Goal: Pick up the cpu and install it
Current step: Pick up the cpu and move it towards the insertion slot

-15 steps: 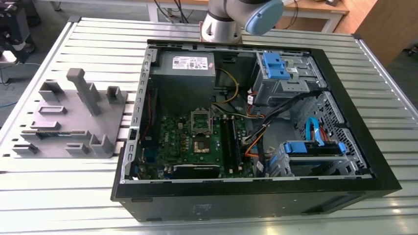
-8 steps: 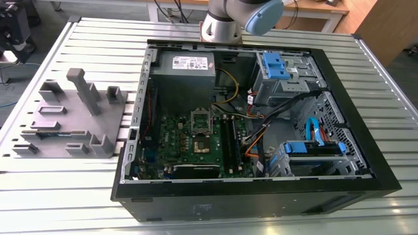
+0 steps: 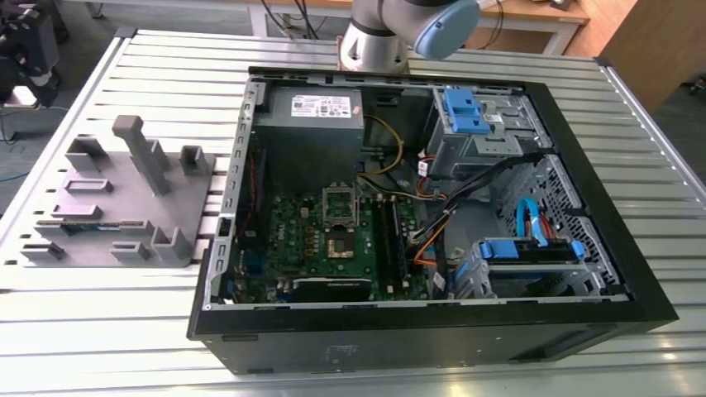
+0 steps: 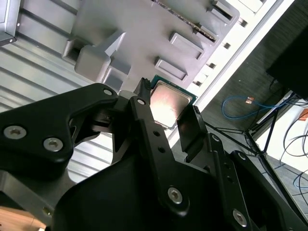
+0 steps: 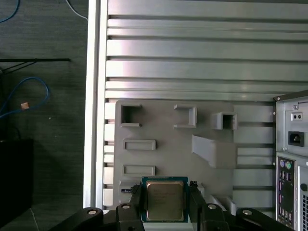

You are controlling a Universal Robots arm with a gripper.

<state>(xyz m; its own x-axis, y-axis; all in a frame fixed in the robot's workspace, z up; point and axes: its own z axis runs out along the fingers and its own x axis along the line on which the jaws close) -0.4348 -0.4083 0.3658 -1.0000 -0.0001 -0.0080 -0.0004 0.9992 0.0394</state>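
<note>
Right now my gripper [image 5: 164, 193] clamps the cpu [image 5: 164, 203] by two opposite edges (metal top towards both wrist cameras), above the grey tray [image 5: 163, 127]; the socket [image 3: 342, 245] lies well apart, inside the case [image 3: 419, 339].

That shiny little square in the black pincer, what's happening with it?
The robot's pincer is shut on the cpu, one black finger on each side. In both wrist views the chip is held up over the gray holder tray on the slatted metal table. The open computer case sits beside the tray in the exterior view, and the chip is not in its green motherboard yet.
</note>
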